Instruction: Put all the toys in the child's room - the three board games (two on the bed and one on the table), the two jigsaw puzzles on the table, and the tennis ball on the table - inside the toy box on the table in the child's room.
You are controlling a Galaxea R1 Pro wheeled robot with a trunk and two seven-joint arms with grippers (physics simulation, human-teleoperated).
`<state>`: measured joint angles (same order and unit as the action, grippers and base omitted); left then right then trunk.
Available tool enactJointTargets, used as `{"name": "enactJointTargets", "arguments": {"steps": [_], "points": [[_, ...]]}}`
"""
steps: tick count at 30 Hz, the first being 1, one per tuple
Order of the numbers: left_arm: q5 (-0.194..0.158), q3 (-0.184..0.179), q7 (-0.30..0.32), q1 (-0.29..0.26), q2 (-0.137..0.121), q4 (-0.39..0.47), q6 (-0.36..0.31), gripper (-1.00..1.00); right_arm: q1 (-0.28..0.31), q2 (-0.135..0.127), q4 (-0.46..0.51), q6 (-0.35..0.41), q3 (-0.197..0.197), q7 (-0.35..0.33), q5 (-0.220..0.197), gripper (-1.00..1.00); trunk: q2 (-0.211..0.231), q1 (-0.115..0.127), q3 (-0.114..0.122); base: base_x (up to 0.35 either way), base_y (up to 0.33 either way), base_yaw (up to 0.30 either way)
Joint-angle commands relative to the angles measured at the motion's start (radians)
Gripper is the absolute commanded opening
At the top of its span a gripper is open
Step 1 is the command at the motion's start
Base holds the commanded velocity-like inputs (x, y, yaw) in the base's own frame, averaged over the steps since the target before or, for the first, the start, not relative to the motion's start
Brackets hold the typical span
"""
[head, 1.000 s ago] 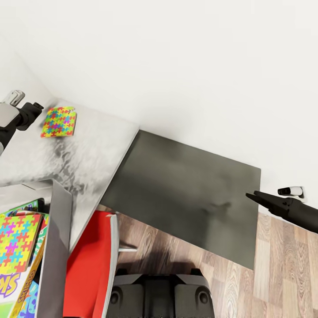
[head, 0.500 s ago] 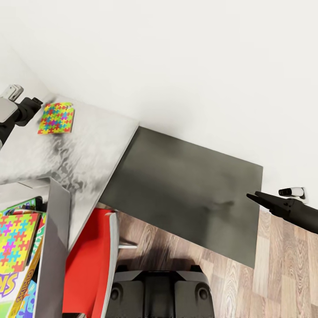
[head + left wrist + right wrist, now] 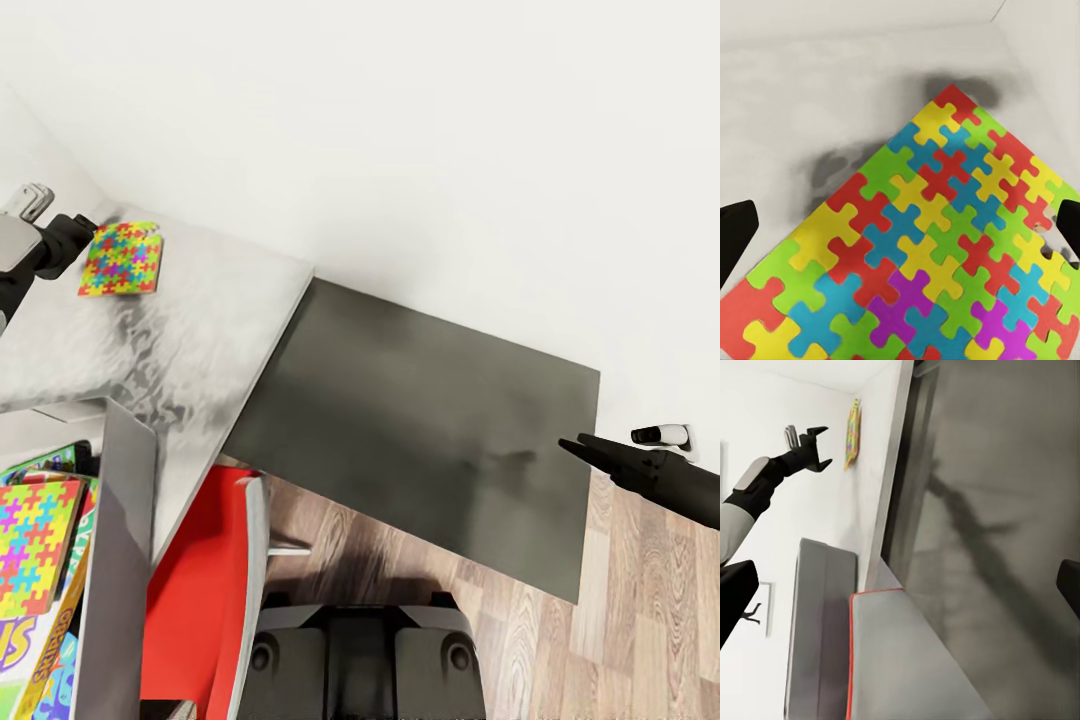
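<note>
Jaws of left gripper (image 3: 900,225) spread, short of jigsaw puzzle (image 3: 922,240) on table (image 3: 795,97)

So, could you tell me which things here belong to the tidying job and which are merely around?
Job:
- jigsaw puzzle on the table, before the open left gripper
- toy box, holding another puzzle
- table

Bystanders:
- red chair
- dark cabinet
- right gripper

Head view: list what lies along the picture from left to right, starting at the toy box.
Toy box → red chair → robot base → dark grey side cabinet → right pincer.
</note>
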<state>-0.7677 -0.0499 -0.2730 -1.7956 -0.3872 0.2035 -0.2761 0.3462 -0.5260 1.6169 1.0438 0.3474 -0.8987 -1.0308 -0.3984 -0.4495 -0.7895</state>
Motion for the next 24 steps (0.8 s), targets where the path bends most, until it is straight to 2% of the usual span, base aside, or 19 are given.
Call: {"name": "enactJointTargets", "arguments": {"steps": [1, 10, 24], "points": [[-0.006, -0.005, -0.006, -0.001, 0.0, 0.002, -0.005, 1.0, 0.001, 0.0, 0.0, 0.003, 0.001, -0.005, 0.003, 1.0, -0.002, 0.0, -0.003, 0.0, 0.0, 0.0], [-0.004, -0.005, -0.006, -0.002, 0.001, 0.002, -0.005, 1.0, 0.0, 0.0, 0.0, 0.003, 0.001, -0.005, 0.003, 1.0, -0.002, 0.0, -0.014, 0.0, 0.0, 0.008], [-0.004, -0.007, -0.006, 0.004, 0.003, 0.002, -0.005, 1.0, 0.0, 0.0, 0.0, 0.003, 0.014, -0.005, 0.003, 1.0, -0.002, 0.0, -0.019, 0.0, 0.0, 0.002]]}}
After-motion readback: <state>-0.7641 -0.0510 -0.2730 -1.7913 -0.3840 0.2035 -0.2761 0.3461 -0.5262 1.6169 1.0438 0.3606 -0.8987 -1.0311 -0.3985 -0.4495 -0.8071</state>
